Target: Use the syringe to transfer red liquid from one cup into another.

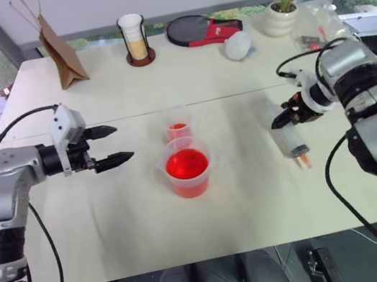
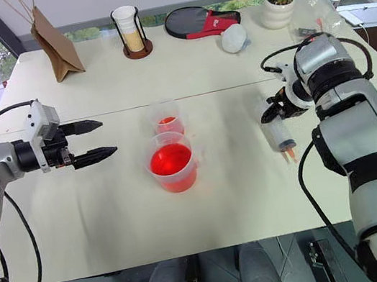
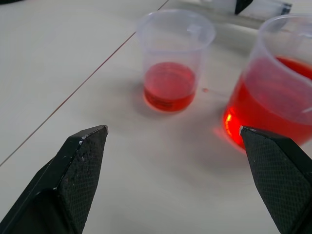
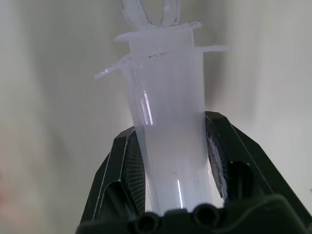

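The wide clear beaker (image 1: 187, 164) stands mid-table, holding red liquid (image 3: 273, 105). Just behind it stands the small narrow cup (image 1: 177, 122), with a shallow layer of red liquid (image 3: 168, 90) in it. My left gripper (image 1: 121, 142) hovers open to the left of both cups, pointing at them, its fingers (image 3: 80, 168) wide apart with nothing between them. On the right, the clear syringe (image 1: 289, 141) lies low over the table with its orange nozzle toward me. My right gripper (image 1: 283, 118) is shut on the syringe barrel (image 4: 168, 126), the plunger ring beyond the fingers. Whether the syringe rests on the table I cannot tell.
Along the far edge stand a brown paper bag (image 1: 61, 50), a cream cup in a black wire holder (image 1: 134, 39), a table tennis paddle (image 1: 198, 30), a white lump (image 1: 238, 45), a potted plant (image 1: 282, 7) and a clear plastic container (image 1: 313, 20).
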### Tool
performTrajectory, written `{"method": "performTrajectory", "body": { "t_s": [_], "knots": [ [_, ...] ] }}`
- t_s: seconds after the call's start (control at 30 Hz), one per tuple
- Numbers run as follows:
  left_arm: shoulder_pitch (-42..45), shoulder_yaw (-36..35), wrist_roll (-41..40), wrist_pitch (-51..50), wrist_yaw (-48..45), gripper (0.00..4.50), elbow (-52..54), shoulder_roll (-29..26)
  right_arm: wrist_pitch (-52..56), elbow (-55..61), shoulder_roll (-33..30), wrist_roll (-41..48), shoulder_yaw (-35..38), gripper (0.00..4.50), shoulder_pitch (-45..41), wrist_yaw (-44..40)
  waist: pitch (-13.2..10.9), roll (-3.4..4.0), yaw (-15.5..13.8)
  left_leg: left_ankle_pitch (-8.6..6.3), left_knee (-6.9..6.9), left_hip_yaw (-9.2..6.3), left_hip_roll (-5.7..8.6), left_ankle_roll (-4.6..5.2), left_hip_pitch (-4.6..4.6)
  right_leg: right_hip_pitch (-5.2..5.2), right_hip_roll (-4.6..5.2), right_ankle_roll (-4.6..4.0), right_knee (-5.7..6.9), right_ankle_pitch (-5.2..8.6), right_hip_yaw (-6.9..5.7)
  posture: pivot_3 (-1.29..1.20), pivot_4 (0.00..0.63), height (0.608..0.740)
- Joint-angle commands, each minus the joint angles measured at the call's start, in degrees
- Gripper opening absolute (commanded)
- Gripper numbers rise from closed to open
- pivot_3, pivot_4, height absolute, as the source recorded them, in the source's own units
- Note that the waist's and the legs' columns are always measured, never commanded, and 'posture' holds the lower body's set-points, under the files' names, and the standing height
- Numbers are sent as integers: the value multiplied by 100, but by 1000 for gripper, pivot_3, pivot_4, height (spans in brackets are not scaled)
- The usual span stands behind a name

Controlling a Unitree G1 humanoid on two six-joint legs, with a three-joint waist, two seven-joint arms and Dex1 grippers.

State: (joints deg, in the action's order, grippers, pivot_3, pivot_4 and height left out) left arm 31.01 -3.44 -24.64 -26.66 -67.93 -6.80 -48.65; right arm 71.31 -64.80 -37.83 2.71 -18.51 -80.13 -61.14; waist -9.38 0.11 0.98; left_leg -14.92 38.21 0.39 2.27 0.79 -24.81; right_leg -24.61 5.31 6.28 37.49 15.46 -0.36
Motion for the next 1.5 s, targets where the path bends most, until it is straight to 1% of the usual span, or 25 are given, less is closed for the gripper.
{"method": "performTrajectory", "body": {
  "t_s": [0.03, 0.1, 0.17, 0.2, 0.27, 0.3, 0.37, 0.4, 0.43, 0.5, 0.57, 0.63, 0.7, 0.77, 0.83, 0.9, 1.03, 1.17, 1.33, 1.5],
  "knots": [
    [537, -145, -59, 156, -162, 4500, -360, 13, -859, 823, -332, 496, 779, 1429, -668, -557, -3, 2, -4, 0, 0, 0, -1, 0, 0, -1, -3, 0, 0, 0, -1, 0, 150, 740],
    [909, -103, -74, 154, -296, 4500, -691, 93, -1806, 1848, -399, 999, 1566, 1429, -497, -622, -3, 1, -6, 0, -1, -1, -4, 0, -1, -2, -8, 0, 1, 0, -1, 0, 150, 740],
    [1137, 99, 181, 411, -412, 4500, -948, 110, -2255, 3172, -378, 1376, 2073, 1429, 64, -593, -1, -2, -14, 0, -1, -2, -7, 0, 0, 1, -13, 3, 1, -1, -2, 0, 150, 740],
    [1229, 185, 291, 526, -468, 4500, -1049, 125, -2280, 3831, -291, 1599, 2320, 1429, 382, -518, 5, -12, -20, 0, -2, -5, -8, 0, 0, 2, -14, 7, 2, -3, -2, 0, 150, 740],
    [1477, 210, 253, 488, -570, 4500, -1208, 212, -2111, 5042, 37, 2060, 2834, 1429, 957, -81, 11, -24, -23, -1, -2, -21, -10, 0, 1, 8, -20, 21, 23, -11, -3, 0, 150, 740],
    [1610, 227, 262, 490, -632, 4500, -1329, 229, -1913, 5634, 327, 2364, 3109, 1429, 1207, 249, 10, -25, -23, -1, 3, -20, -6, 1, 0, 8, -15, 22, 32, -12, -2, 0, 150, 740],
    [1830, 328, 464, 703, -720, 4500, -1627, 222, -1553, 6656, 852, 2929, 3455, 1429, 1646, 783, 4, -35, -22, -1, 8, -16, -3, 1, 0, 6, -10, 22, 37, -12, 0, 0, 150, 740],
    [1938, 446, 664, 928, -742, 4500, -1775, 208, -1190, 7092, 1152, 3328, 3657, 1429, 1834, 1060, 4, -35, -21, -1, 10, -17, -4, 2, 0, 6, -10, 22, 39, -12, 0, 0, 150, 740],
    [2032, 530, 801, 1099, -781, 4500, -1892, 205, -957, 7422, 1390, 3643, 3794, 1429, 1983, 1305, 4, -34, -19, -1, 10, -18, -4, 1, 0, 2, -11, 22, 46, -12, 1, 0, 150, 740],
    [2273, 552, 821, 1109, -878, 4500, -2022, 262, -573, 7923, 1870, 4236, 4026, 1429, 2246, 1815, 4, -34, -20, 1, 10, -22, -4, -2, 0, -2, -12, 22, 55, -12, 1, 0, 150, 740],
    [2501, 540, 802, 1071, -960, 4500, -2145, 327, -533, 8436, 2324, 4592, 3910, 1429, 2659, 2177, 6, -38, -29, 1, 10, -27, -4, -1, 0, -1, -14, 22, 55, -12, 0, 0, 150, 740],
    [2637, 516, 774, 1037, -1023, 4500, -2222, 375, -626, 8726, 2567, 4738, 3730, 1429, 2967, 2406, 11, -45, -29, 1, 11, -37, -4, 0, 1, 4, -16, 22, 56, -12, 0, 0, 150, 740],
    [2757, 441, 668, 891, -1072, 4500, -2202, 428, -848, 8894, 2647, 4709, 3473, 1429, 3322, 2475, 11, -45, -33, -2, 12, -36, 1, 5, 1, 4, -15, 22, 55, -12, 1, 0, 150, 740],
    [2871, 355, 543, 703, -1092, 4500, -2132, 471, -1102, 8991, 2599, 4602, 3179, 1429, 3701, 2426, 11, -45, -27, -3, 13, -37, 1, 8, 1, 6, -16, 22, 55, -12, 1, 0, 150, 740],
    [3068, 216, 280, 336, -1131, 4500, -1999, 524, -1601, 9022, 2410, 4234, 2722, 1429, 4218, 2189, 10, -46, -17, -4, 13, -38, 1, 9, 1, 6, -19, 22, 55, -12, 0, 0, 150, 740],
    [3169, 158, 77, -6, -1246, 4500, -1784, 506, -2019, 8898, 2289, 3994, 2475, 1429, 4487, 2043, 10, -47, 2, -7, 14, -40, -1, 16, 1, 6, -24, 22, 55, -12, 1, 0, 150, 740],
    [3056, 365, 38, -236, -1594, 4500, -1138, 268, -2474, 8709, 2149, 3827, 2238, 1429, 4655, 1904, 9, -47, 49, 0, 13, -38, -5, 4, 6, 6, -28, 23, 56, -11, 4, 0, 150, 740],
    [3191, 193, -295, -640, -1568, 4500, -801, 322, -2735, 8639, 2086, 3736, 2022, 1429, 4820, 1860, 9, -47, 25, 0, 12, -40, -11, 4, 12, 9, -33, 22, 56, -11, 4, 0, 150, 740],
    [3280, 171, -306, -479, -1304, 4500, -895, 568, -2973, 8546, 2061, 3631, 1825, 1429, 4881, 1853, 9, -47, -20, -6, 14, -40, -10, 14, 17, 15, -32, 22, 55, -11, 5, 0, 150, 740],
    [3376, 174, -354, -425, -1313, 4500, -1087, 817, -3139, 8480, 2036, 3523, 1668, 1429, 4892, 1854, 8, -48, -17, -6, 17, -41, -8, 14, 21, 21, -31, 22, 54, -11, 5, 0, 150, 740]
  ]
}}
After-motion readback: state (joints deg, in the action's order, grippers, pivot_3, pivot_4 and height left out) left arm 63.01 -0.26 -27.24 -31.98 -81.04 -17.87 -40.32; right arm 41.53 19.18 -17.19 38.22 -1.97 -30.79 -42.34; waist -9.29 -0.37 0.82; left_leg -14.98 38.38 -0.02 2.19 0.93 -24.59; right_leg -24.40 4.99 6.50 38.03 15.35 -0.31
